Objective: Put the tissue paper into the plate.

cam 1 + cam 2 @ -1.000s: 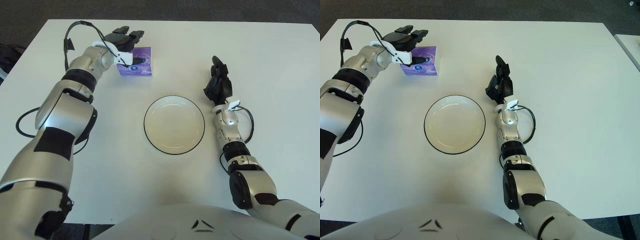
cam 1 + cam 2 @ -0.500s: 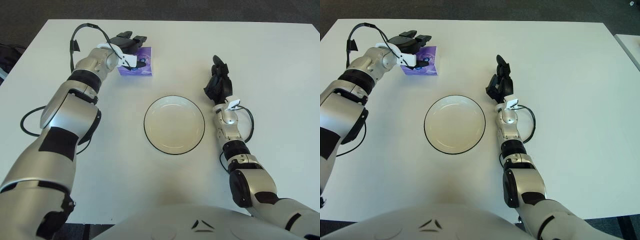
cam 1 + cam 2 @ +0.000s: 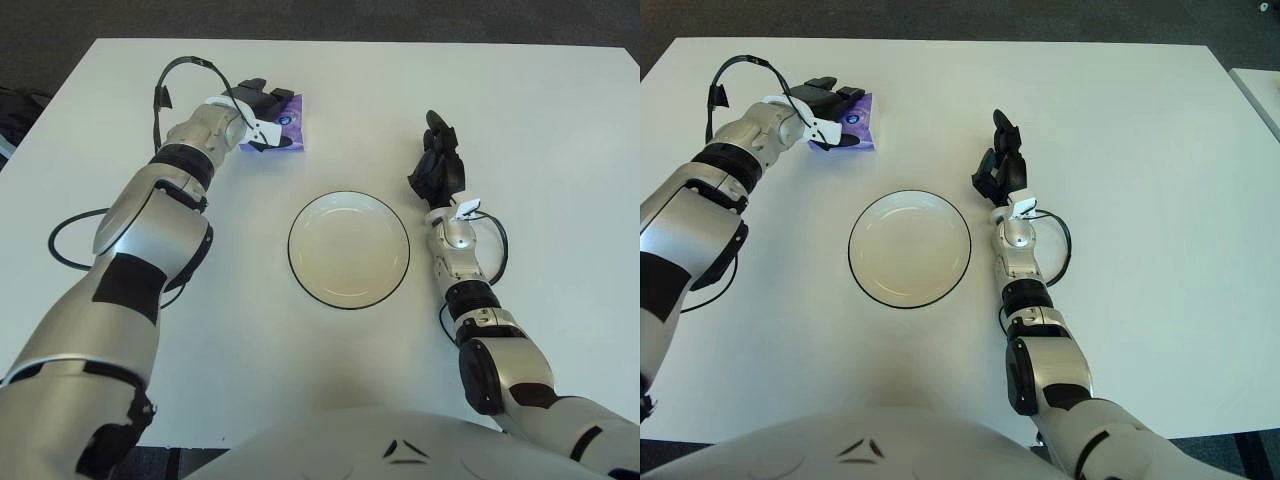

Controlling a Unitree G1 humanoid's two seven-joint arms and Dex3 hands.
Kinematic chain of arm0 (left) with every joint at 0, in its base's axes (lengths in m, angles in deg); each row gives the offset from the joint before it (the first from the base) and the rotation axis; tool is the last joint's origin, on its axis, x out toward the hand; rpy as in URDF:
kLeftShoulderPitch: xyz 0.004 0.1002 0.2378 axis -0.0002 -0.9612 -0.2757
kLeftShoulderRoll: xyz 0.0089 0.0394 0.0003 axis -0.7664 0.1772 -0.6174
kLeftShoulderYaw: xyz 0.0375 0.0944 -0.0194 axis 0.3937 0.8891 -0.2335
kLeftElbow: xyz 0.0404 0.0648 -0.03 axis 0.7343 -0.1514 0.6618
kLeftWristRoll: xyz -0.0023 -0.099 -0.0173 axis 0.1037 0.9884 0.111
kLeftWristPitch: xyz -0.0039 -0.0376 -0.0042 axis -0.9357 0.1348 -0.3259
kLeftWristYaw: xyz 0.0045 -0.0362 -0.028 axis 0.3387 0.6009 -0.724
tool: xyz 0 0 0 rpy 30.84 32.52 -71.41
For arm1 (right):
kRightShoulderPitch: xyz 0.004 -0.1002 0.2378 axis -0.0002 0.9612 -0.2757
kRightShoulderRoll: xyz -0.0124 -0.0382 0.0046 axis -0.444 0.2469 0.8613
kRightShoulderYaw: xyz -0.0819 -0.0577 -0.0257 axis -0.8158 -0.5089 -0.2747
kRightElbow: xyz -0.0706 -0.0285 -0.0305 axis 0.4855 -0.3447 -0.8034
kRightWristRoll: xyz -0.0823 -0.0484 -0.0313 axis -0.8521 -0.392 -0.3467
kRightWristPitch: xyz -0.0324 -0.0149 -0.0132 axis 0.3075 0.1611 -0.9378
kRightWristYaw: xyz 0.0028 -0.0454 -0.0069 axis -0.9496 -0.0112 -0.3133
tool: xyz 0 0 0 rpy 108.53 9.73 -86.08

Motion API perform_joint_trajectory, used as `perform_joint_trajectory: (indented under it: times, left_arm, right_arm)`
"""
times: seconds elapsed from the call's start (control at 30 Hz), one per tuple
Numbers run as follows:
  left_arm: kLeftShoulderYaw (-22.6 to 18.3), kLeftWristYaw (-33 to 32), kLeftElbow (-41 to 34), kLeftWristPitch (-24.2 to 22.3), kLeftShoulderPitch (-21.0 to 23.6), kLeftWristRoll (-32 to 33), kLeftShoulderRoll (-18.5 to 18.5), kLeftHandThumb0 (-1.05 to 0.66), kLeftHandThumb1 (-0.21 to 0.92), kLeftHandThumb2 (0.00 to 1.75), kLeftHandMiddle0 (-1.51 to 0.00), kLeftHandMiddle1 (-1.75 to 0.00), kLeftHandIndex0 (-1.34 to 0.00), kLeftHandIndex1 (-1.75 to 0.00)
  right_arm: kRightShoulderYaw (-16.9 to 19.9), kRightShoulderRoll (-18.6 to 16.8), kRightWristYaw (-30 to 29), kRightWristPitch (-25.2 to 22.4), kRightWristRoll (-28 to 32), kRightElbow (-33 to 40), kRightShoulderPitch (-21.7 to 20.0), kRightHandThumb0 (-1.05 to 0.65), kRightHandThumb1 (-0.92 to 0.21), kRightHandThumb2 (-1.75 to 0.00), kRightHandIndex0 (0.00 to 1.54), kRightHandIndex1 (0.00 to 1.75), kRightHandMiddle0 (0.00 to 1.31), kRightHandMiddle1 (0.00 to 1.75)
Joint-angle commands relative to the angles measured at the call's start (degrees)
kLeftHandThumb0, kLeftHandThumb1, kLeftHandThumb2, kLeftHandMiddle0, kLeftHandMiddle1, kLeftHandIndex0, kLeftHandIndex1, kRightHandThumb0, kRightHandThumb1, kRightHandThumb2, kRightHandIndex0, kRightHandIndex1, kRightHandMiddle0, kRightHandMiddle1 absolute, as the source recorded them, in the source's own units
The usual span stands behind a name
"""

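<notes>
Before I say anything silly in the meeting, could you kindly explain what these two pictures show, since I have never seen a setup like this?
Both pictures come from a stereo camera in a humanoid robot's head, looking down at a white table; the two eyes sit slightly apart, so the scene repeats. The silver limbs are its own arms, each ending in a three-finger hand. On the table lie a round white plate with a dark rim and a small purple tissue pack. The left hand is stretched out onto the pack, fingers over it, though a firm grip cannot be confirmed. The right hand rests on the table beside the plate, holding nothing. The plate has nothing in it.
</notes>
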Motion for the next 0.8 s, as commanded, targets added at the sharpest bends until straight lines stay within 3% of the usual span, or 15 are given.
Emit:
perform_joint_trajectory:
  times: [0.0, 0.37, 0.77]
  left_arm:
    - [1.7, -0.3, 1.1, -1.4, 0.0, -1.7, 0.2, -1.05, 0.92, 0.84, 0.00, 0.00, 0.00, -0.18]
    - [6.4, -4.0, 2.6, -4.4, -0.8, -6.1, 0.3, -1.05, 0.92, 0.83, 0.00, 0.00, 0.00, -0.16]
    - [15.2, -11.4, 4.2, -9.5, -1.3, -14.8, -0.6, -1.05, 0.92, 0.86, -0.02, -0.01, 0.00, -0.12]
  right_arm:
    - [0.2, -0.8, -0.4, -2.8, 0.3, -5.5, 6.7, -0.68, -0.92, -1.02, 0.17, 0.00, 0.00, 0.37]
    - [0.1, -0.8, -0.5, -3.0, 0.3, -5.2, 7.0, -0.67, -0.92, -1.01, 0.18, 0.01, 0.00, 0.39]
    - [0.2, -0.9, -0.2, -2.7, 0.5, -5.4, 7.1, -0.67, -0.92, -1.01, 0.20, 0.01, 0.00, 0.41]
